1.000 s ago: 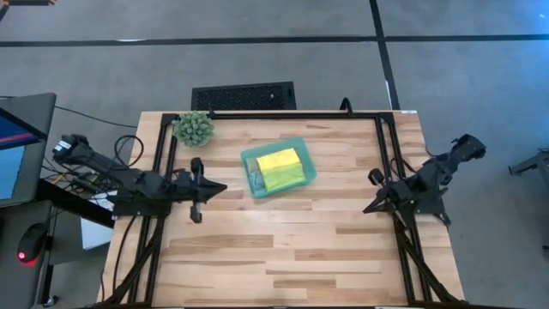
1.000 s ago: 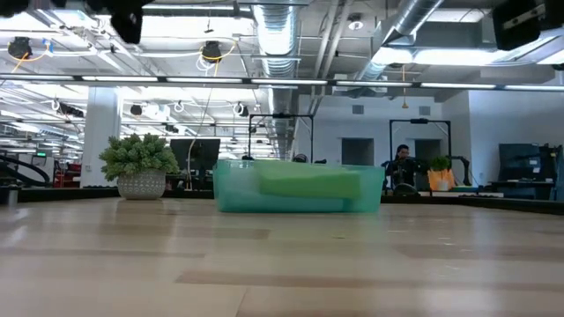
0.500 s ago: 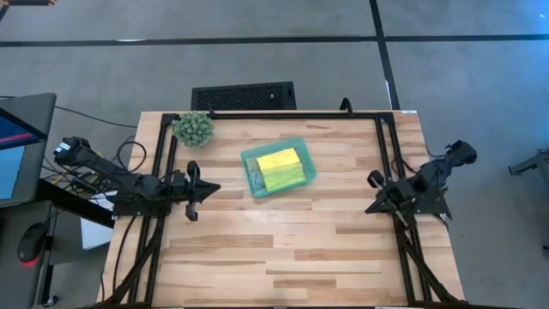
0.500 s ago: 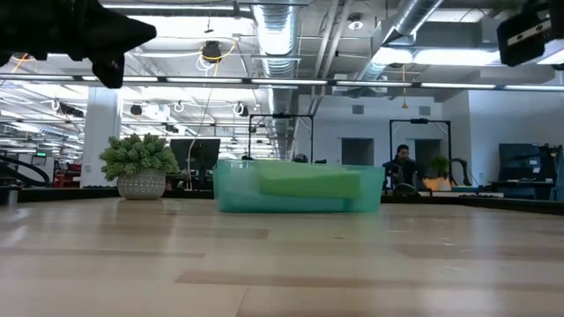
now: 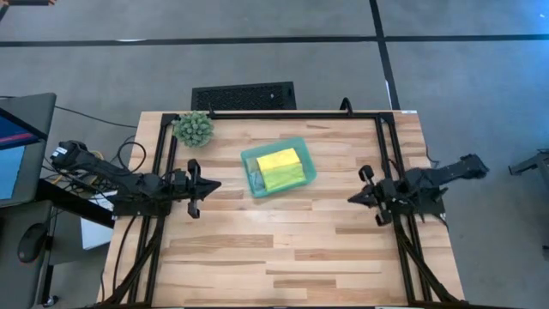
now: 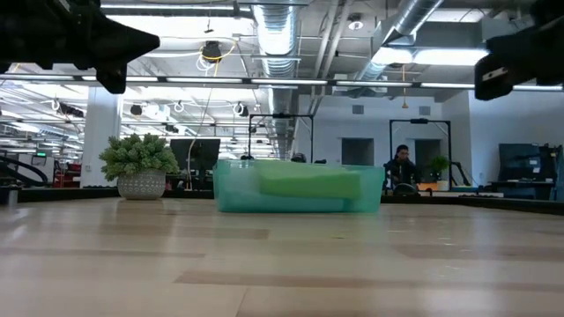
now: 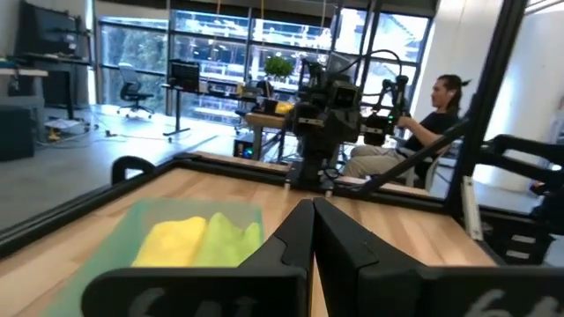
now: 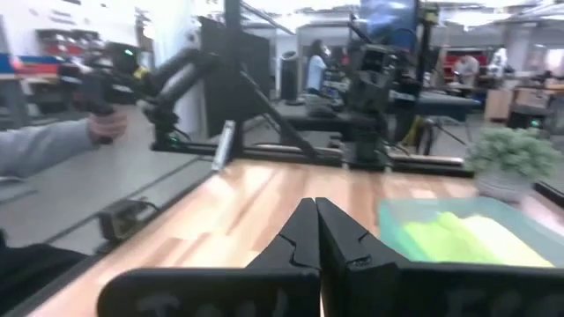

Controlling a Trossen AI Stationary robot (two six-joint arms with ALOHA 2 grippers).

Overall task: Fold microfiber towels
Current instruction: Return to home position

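A teal tray [image 5: 250, 160] stands at the table's middle, toward the far side. Folded microfiber towels lie in it: a yellow one [image 5: 276, 160] and a lime green one [image 5: 286, 177] on top, with a pale one [image 5: 257, 182] showing at the tray's left end. The low view shows the green towel [image 6: 308, 183] through the tray wall. My left gripper [image 5: 218, 184] hangs shut over the table's left edge, pointing at the tray. My right gripper [image 5: 352, 197] hangs shut near the right edge, pointing left. Both are clear of the towels.
A spiky green plant ball [image 5: 194, 128] in a pot stands at the far left corner. A black frame [image 5: 292, 114] runs along the table's far, left and right edges. People sit in the room beyond the table. Bare wood [image 5: 283, 249] lies between the tray and the near edge.
Both arms have come down. My left gripper has drawn back a little toward the table's left edge. My right gripper has swung toward the table's left and tipped closer to level. The towels and the tray have stayed put.
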